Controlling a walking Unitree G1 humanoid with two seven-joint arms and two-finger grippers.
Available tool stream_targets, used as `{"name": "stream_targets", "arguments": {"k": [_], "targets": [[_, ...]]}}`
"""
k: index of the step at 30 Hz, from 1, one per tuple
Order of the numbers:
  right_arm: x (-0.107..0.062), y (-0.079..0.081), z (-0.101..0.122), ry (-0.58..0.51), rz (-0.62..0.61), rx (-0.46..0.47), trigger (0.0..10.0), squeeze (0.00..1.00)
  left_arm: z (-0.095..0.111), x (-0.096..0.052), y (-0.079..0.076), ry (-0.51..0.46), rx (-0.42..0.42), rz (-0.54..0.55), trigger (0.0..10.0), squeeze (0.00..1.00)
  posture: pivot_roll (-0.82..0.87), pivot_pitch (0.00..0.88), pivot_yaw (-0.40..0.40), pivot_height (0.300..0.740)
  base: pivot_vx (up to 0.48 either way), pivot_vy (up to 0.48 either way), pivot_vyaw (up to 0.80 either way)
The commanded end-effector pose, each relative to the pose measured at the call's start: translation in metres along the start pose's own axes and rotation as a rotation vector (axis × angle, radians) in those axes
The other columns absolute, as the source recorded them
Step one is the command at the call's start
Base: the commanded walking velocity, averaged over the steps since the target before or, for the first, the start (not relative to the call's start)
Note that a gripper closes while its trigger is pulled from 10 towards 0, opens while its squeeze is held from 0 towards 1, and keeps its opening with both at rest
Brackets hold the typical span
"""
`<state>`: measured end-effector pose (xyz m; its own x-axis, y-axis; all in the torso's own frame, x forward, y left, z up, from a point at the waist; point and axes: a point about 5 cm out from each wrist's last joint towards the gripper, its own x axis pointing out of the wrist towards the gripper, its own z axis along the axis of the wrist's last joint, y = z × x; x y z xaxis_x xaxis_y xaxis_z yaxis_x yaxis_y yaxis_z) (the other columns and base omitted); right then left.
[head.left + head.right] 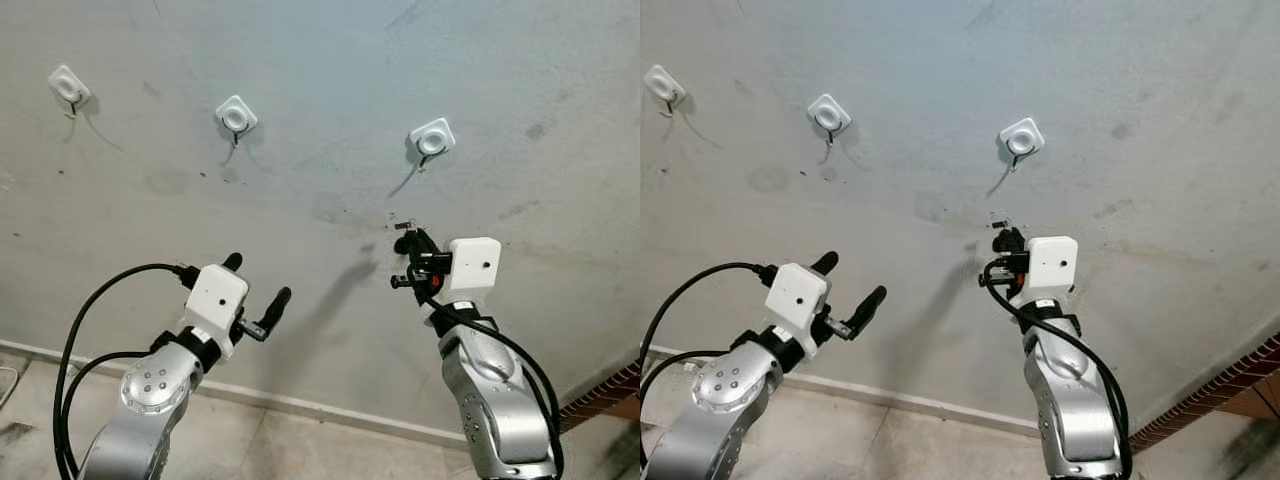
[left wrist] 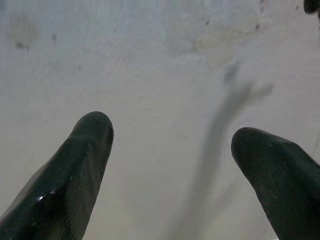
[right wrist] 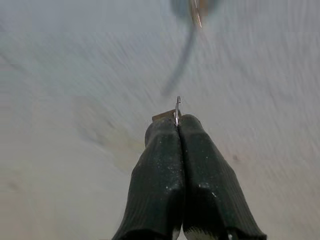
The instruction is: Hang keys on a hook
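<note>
Status: the hang is not yet done. The right gripper (image 1: 404,240) is sitting at centre-right of the left eye view, raised toward the grey wall (image 1: 330,60), with its fingers (image 3: 175,165) pressed tight together. In the right wrist view a thin metal ring and a small flat piece, judged to be the keys (image 3: 175,112), are poking out at the fingertips, so the fingers are clamping on them. In the head views the same item is showing as a small dark glint just above the fingertips.

The nearest hook (image 1: 432,138) is sitting in the upper right-centre of the left eye view, directly above the right gripper and apart from it. Judgement: the grasp and the lift are complete; what is left is closing the gap upward, slipping the ring over the prong, and releasing.

Two more hooks, the middle hook (image 1: 236,116) and the far-left hook (image 1: 69,86), are sitting at upper centre-left and upper left; nothing is hanging on any of the three.

The left gripper (image 1: 258,295) is holding at lower left, fingers spread wide and empty, facing bare wall.

Hard to read: the right wrist view is motion-blurred, and the hook is cut off at the top edge. How many keys are on the ring cannot be told; most of the bunch is hidden behind the fingers. Each hook's prong is too small to judge its shape or opening direction.
</note>
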<state>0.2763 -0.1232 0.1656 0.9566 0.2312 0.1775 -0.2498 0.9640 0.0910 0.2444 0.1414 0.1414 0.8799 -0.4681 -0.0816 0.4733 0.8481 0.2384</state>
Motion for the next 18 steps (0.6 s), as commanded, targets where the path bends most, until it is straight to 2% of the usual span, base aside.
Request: {"name": "stream_targets", "arguments": {"k": [1,4,12,18], "targets": [[0.002,0.002,0.011,-0.035,0.022,0.013,10.0,0.00,0.003,-0.001,-0.002,-0.001,0.011,-0.021,10.0,0.00,0.18,0.027,-0.036,0.740,0.000,0.000,0.00],[0.006,0.002,0.020,-0.071,0.036,0.054,10.0,0.00,0.007,0.002,-0.005,-0.013,0.015,-0.046,10.0,0.00,0.18,0.027,-0.033,0.740,0.000,0.000,0.00],[0.015,0.004,0.035,-0.121,0.080,0.072,10.0,0.00,0.020,0.013,-0.009,-0.068,-0.007,-0.072,10.0,0.00,0.18,0.026,-0.031,0.740,0.000,0.000,0.00],[0.020,0.000,0.045,-0.159,0.081,0.088,10.0,0.00,0.033,0.019,-0.012,-0.119,-0.041,-0.093,10.0,0.00,0.18,0.029,-0.032,0.740,0.000,0.000,0.00]]}}
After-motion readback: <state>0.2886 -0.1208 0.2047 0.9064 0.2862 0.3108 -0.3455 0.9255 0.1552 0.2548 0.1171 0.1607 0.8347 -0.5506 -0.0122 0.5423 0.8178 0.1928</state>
